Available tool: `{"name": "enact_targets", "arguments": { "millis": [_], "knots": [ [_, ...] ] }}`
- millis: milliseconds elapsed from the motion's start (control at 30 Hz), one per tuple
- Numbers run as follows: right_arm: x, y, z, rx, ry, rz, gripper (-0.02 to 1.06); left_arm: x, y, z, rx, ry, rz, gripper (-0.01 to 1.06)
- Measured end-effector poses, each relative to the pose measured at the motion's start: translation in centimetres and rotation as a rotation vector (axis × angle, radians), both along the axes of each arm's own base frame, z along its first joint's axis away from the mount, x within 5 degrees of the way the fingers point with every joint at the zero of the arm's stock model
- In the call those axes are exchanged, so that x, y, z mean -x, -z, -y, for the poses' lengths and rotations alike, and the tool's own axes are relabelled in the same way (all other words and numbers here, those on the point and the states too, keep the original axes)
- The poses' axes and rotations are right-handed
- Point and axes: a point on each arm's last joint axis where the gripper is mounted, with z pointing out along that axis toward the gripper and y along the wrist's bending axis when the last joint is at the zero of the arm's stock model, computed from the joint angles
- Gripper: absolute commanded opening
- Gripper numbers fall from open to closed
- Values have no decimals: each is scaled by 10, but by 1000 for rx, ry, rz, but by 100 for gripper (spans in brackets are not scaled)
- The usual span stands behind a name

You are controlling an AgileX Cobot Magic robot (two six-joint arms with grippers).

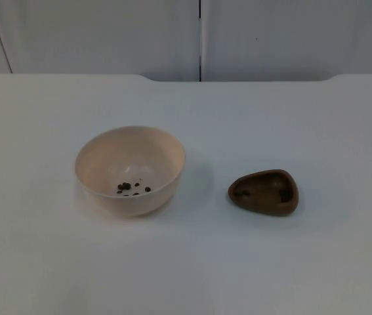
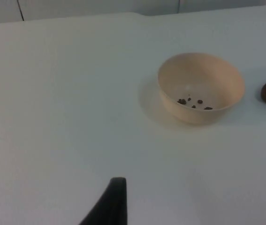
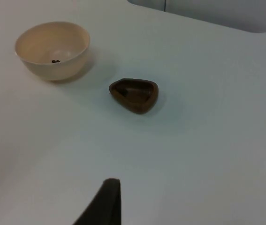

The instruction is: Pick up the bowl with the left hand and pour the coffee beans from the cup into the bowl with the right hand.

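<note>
Bowl [image 1: 130,170] looks light, slick, rigid; best pinched at the rim. Cup [image 1: 265,191] sits beside it. Jaws' state can't be told.

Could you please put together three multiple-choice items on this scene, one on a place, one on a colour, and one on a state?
1. Where are the coffee beans?
A. in the bowl
B. scattered on the table
C. heaped on a plate

2. What colour is the cup?
A. white
B. brown
C. blue

3. How does the bowl stand?
A. tipped on its side
B. upside down
C. upright on the table

Answers:
1 A, the dark beans lie on the bowl's inner floor.
2 B, the small cup is dark brown against the white table.
3 C, its open mouth faces up, with no gripper touching it.
</note>
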Motion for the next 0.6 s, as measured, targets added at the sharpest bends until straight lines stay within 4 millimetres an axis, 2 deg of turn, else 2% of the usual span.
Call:
{"name": "enact_targets", "arguments": {
  "millis": [600],
  "knots": [
    [0, 0, -1, -4, 20, -2, 105, 0, 0, 0, 4, -2, -1, 105]
  ]
}}
